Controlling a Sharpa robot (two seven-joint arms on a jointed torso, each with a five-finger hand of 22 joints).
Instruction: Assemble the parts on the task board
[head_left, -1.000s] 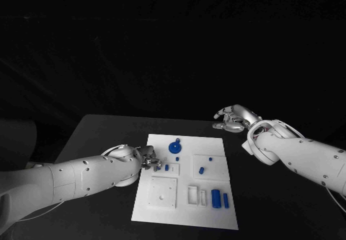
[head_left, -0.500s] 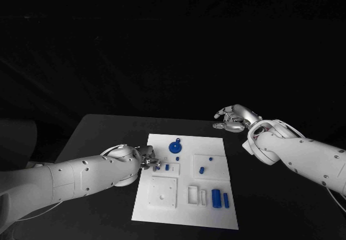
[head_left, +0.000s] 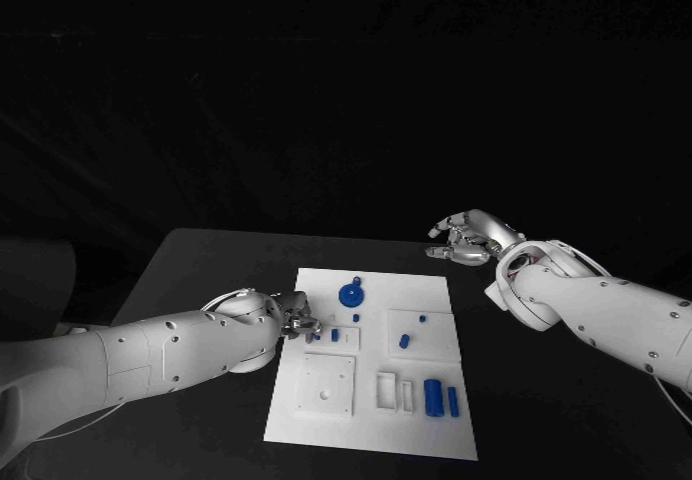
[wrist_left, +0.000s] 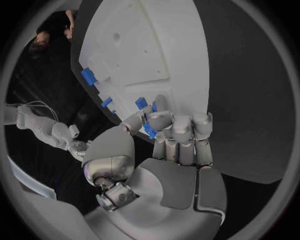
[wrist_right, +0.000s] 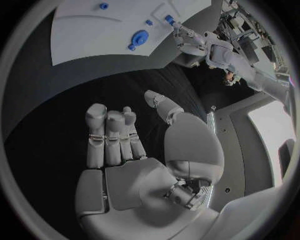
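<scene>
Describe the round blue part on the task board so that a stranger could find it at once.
Start at the white task board in the middle of the black table. Go to its far edge, left of centre: the round blue part lies there. It alone is a disc; the other blue parts are small pegs and bars.

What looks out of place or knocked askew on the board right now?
Nothing stands out. The blue parts lie tidily on the white task board. The left robot hand pinches one small blue piece at the board's edge; the right robot hand hangs off the board.
</scene>
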